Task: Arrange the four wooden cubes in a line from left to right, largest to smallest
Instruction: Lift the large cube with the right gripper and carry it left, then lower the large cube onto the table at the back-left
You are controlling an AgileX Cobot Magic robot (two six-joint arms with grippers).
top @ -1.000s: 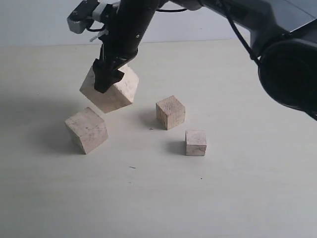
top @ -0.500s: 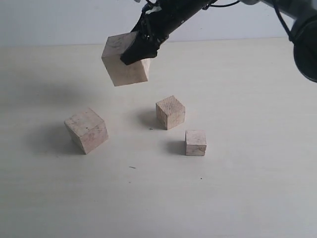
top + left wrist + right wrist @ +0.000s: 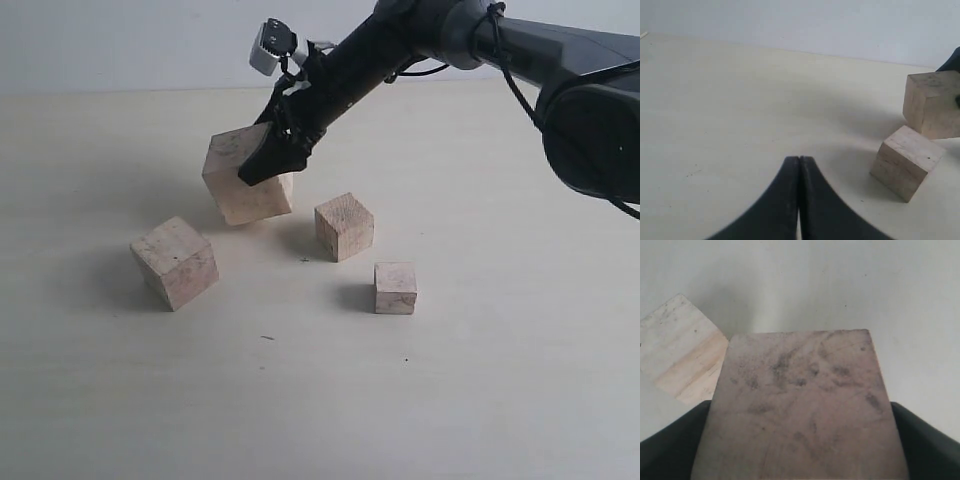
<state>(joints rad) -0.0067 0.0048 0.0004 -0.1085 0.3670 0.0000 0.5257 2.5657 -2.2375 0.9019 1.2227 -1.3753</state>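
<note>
A: From the near side to the far side, what is clear and what is not?

B: Nearest on the worktop (image 3: 480,380) stands the smallest cube (image 3: 396,288), fully in view. A little further, at the left, the second-largest cube (image 3: 174,262) rests with one edge turned toward the camera. Further again, near the middle, is the third cube (image 3: 344,226). These three stand apart from each other.

A: And the largest cube?

B: The largest cube (image 3: 245,190) is the farthest, behind the gap between the second-largest and the third. It is tilted, and the right gripper (image 3: 268,165) pinches it between its jaws. The exterior view shows only one jaw; the other is hidden behind the wood. I cannot tell if the lower edge touches the worktop or hangs just above it.

A: What does the right wrist view give?

B: One smudged face of that cube fills the lower middle of the picture, with a dark jaw at each side, both cut by the frame. Beyond it a further cube (image 3: 680,355) shows only in part; which one it is, I cannot say.

A: The left gripper?

B: The left gripper (image 3: 799,162) has its jaws pressed together, holding nothing, over bare worktop. In its own view the largest cube is cut by the edge.

A: Any marks?

B: On the faces I see brownish stains and grain lines.
</note>
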